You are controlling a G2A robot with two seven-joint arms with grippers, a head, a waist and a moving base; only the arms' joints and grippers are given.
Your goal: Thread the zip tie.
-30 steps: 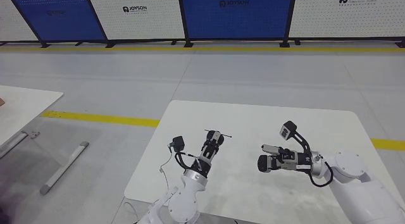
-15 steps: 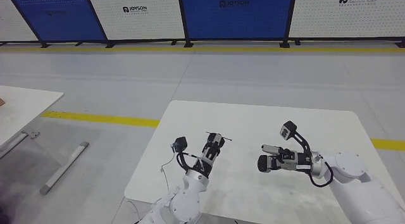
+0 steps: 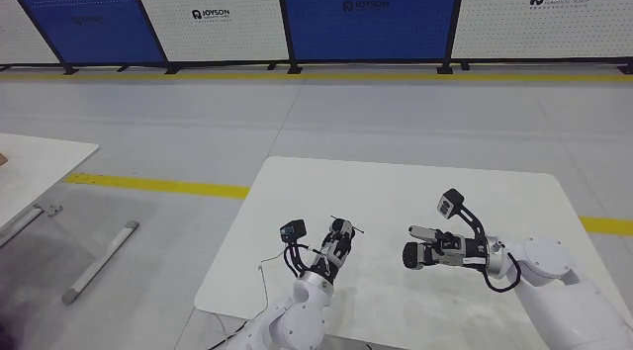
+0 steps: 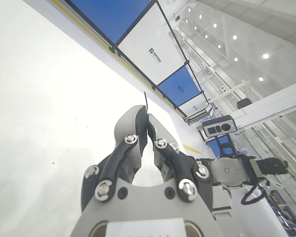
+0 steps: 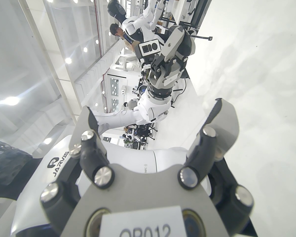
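A long row of blue and white partition panels closes off the hall behind a grey floor crossed by a yellow line; the corner of a second table juts in on the robot's left; in front stands the white tabletop, and over its near half the robot's two arms face each other, well apart.

The right gripper hangs roughly level above the surface and points across toward the other arm; its own wrist view shows the jaws spread wide with nothing between them; a small black wrist camera rides on a bracket above that arm.

The left gripper is held off the tabletop close to the near edge, angled up and away from the robot; its jaws are pinched shut on the black zip tie, which is carried in the air over the tabletop and lies crosswise at the fingertips in the top view; in the left wrist view the ribbed black faces meet flat against each other and a short, thin end of the tie stands straight out past the tips; from the right wrist view the tie sticks out sideways from that gripper over the white surface, a small square head at its free end.

A few dark specks dot the tabletop.
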